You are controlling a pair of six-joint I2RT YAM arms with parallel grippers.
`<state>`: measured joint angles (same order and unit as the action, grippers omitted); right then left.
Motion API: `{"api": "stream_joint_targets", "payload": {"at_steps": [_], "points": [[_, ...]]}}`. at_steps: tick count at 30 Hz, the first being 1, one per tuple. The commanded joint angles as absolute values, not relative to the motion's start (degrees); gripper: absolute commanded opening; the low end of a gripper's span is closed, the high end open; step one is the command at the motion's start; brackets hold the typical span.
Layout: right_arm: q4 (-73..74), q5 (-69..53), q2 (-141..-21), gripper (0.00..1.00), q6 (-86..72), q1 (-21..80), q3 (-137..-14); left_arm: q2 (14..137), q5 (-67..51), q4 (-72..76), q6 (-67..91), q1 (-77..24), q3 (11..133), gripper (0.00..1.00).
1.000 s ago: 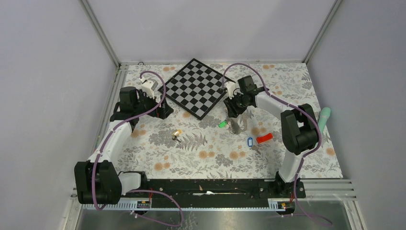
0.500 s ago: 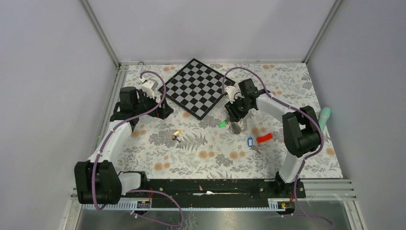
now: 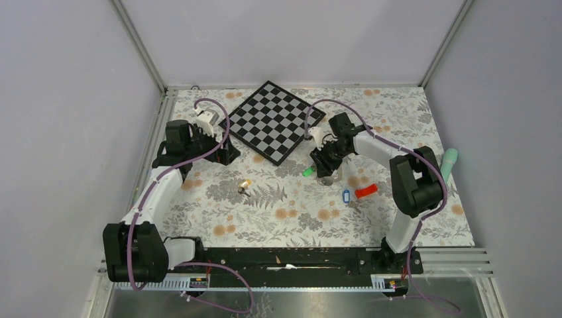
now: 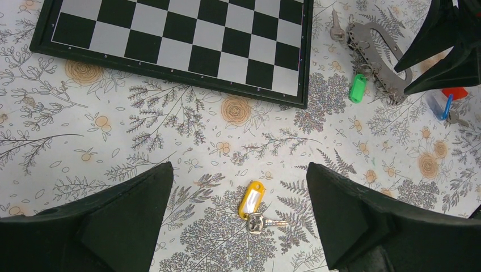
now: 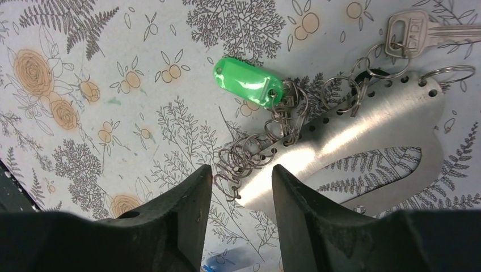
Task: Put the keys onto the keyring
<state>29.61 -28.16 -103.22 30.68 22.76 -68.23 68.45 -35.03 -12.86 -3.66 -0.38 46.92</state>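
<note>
Where the cloth lies nearest you, the blue key (image 3: pixel 344 195) sits loose beside a red tag (image 3: pixel 366 191), and the yellow key (image 4: pixel 253 199) lies left of them. Further out, your right gripper (image 5: pixel 241 173) has its fingers apart, straddling the tip of the flat-lying keyring (image 5: pixel 363 124). The green key (image 5: pixel 247 82) is linked to it by small rings. Your left gripper (image 4: pixel 238 168) gapes wide, empty, by the board (image 3: pixel 273 121).

Several keys (image 4: pixel 253 203), one keyring (image 5: pixel 363 136), one chessboard (image 4: pixel 181 39)
</note>
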Motion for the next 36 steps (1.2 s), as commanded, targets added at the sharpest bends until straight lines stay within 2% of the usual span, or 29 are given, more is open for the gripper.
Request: {"api": "stream_joint_targets", "payload": {"at_steps": [1, 8, 18, 23, 27, 36], "points": [[32.25, -28.99, -104.39, 0.51, 33.66, 23.91, -68.33, 68.29, -37.15, -10.86, -4.79, -0.09, 48.64, 0.99], [31.98, -25.66, -107.47, 0.50, 34.44, 26.16, -68.38, 68.31, -37.27, -10.82, -4.90, -0.06, 48.52, 0.99], [33.25, -25.72, -104.03, 0.13, 34.54, 26.37, -69.27, 68.47, -37.89, -10.88, -4.71, -0.09, 48.69, 0.99], [35.16, -26.75, -100.79, 0.04, 35.67, 26.31, -70.43, 68.55, -37.97, -10.84, -4.66, -0.09, 48.69, 0.99], [37.51, -26.93, -98.86, 0.05, 37.28, 26.28, -70.92, 68.47, -37.97, -10.73, -4.66, -0.09, 48.60, 0.99], [37.74, -19.64, -98.36, 0.20, 38.91, 26.29, -66.00, 68.31, -38.23, -10.61, -4.65, -0.07, 48.52, 0.99]]}}
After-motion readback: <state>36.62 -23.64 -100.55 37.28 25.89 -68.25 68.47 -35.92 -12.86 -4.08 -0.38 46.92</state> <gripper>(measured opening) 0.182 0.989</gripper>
